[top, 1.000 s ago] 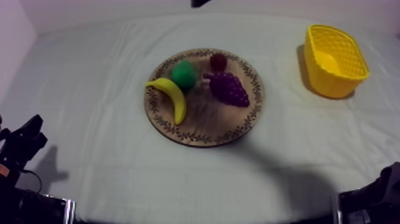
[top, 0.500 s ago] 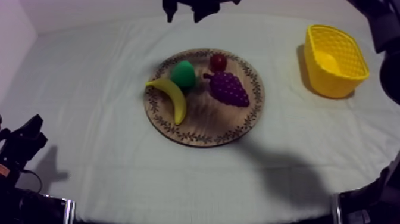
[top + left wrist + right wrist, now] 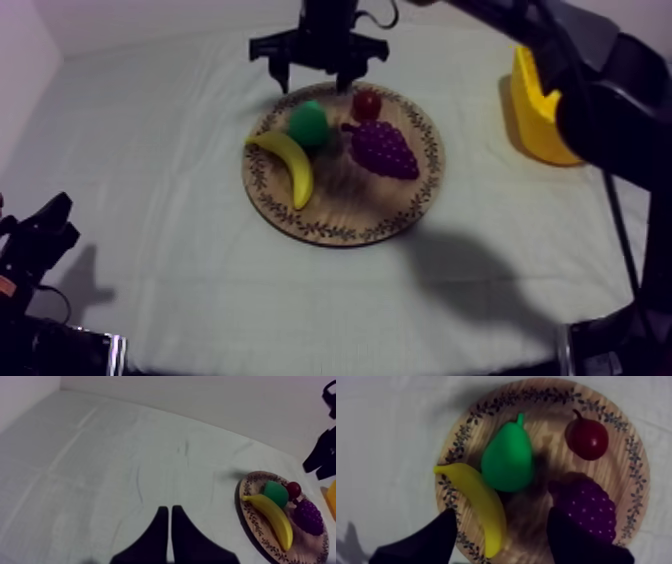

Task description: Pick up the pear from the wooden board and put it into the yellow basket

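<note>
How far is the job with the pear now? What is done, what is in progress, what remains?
Done: nothing yet; the pear lies on the wooden board, ungripped. In hand: the right tool hovers open over the board, close to the pear. The left tool rests shut, away from the board. Left: lower, grip, lift, carry to the yellow basket, release.

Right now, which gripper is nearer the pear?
Right. The right gripper hangs open over the board by the pear; the left gripper sits shut far off to the left.
</note>
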